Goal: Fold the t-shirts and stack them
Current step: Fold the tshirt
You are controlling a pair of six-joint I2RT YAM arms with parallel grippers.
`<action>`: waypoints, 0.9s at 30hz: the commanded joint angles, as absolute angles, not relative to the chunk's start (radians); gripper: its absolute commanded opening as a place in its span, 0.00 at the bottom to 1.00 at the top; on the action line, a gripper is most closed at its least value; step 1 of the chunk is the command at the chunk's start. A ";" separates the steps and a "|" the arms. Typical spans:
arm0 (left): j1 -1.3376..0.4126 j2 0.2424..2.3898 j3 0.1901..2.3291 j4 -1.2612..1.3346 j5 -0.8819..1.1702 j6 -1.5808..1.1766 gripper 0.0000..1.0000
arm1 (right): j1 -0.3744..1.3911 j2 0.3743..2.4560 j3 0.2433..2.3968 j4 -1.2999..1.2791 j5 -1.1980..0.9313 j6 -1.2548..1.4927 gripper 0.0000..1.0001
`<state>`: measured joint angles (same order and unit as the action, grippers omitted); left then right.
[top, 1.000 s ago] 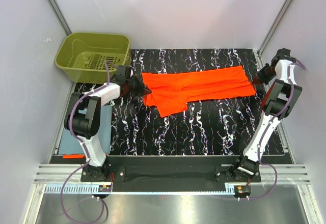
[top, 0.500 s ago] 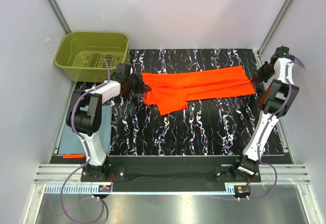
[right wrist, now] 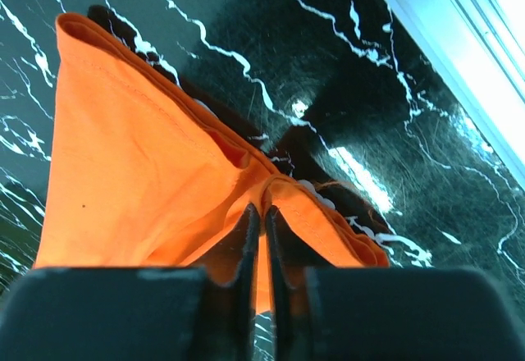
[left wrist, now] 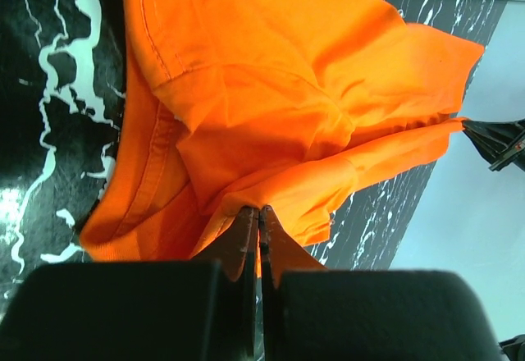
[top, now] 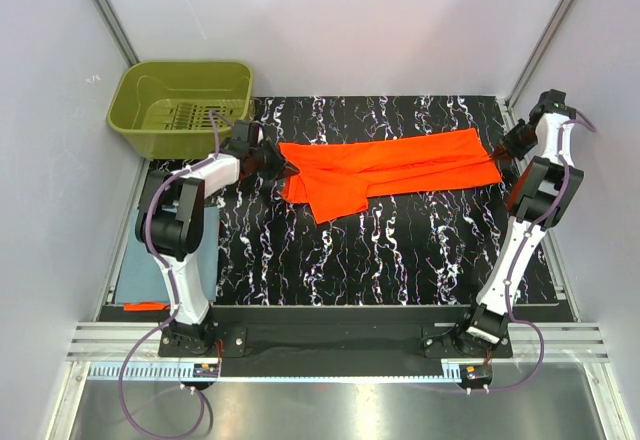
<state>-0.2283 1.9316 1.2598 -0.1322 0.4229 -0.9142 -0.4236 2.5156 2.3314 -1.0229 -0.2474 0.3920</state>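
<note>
Orange t-shirt point(top: 390, 172) pinched tight at opposite ends by left gripper point(left wrist: 259, 212) and right gripper point(right wrist: 263, 209)

Black marble-patterned tabletop with white veining point(top: 400, 250), enclosed on three sides by plain pale grey wall panels point(top: 350, 20). Slanted aluminium corner posts point(top: 106, 15) frame the back panel. A grooved aluminium rail point(top: 340, 348) borders the near edge, adjoining a brushed-metal surface point(top: 340, 405). Lighting is even, with glare patches on the glossy tabletop.

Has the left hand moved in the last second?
Yes. The left hand, gripping the orange t-shirt, moved slightly farther back, toward the olive basket.
</note>
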 commanded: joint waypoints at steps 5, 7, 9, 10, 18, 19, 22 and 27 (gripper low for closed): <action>-0.210 1.965 1.319 -0.124 0.402 -0.881 0.24 | -0.428 2.559 2.433 -1.031 -0.226 0.420 0.43; -0.212 1.948 1.327 -0.172 0.385 -0.827 0.43 | -0.425 2.543 2.439 -1.051 -0.221 0.413 0.50; -0.215 1.925 1.321 -0.208 0.374 -0.789 0.53 | -0.422 2.513 2.450 -1.074 -0.195 0.400 0.54; -0.218 1.902 1.315 -0.222 0.370 -0.754 0.58 | -0.419 2.497 2.450 -1.090 -0.187 0.394 0.55; -0.261 1.724 1.146 -0.287 0.315 -0.621 0.63 | -0.368 2.271 2.312 -1.092 -0.104 0.338 0.68; -0.265 1.680 1.126 -0.296 0.301 -0.585 0.63 | -0.356 2.252 2.298 -1.092 -0.097 0.328 0.68; -0.293 1.599 1.111 -0.342 0.241 -0.510 0.63 | -0.327 2.195 2.226 -1.080 -0.103 0.304 0.69; -0.373 1.548 1.103 -0.385 0.209 -0.433 0.56 | -0.218 2.036 1.923 -0.886 -0.274 0.380 0.68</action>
<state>-0.3378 1.5818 1.1065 -0.3664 0.2569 -0.5274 -0.2996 2.1269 2.0590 -1.0046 -0.1658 0.3492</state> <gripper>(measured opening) 0.582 0.685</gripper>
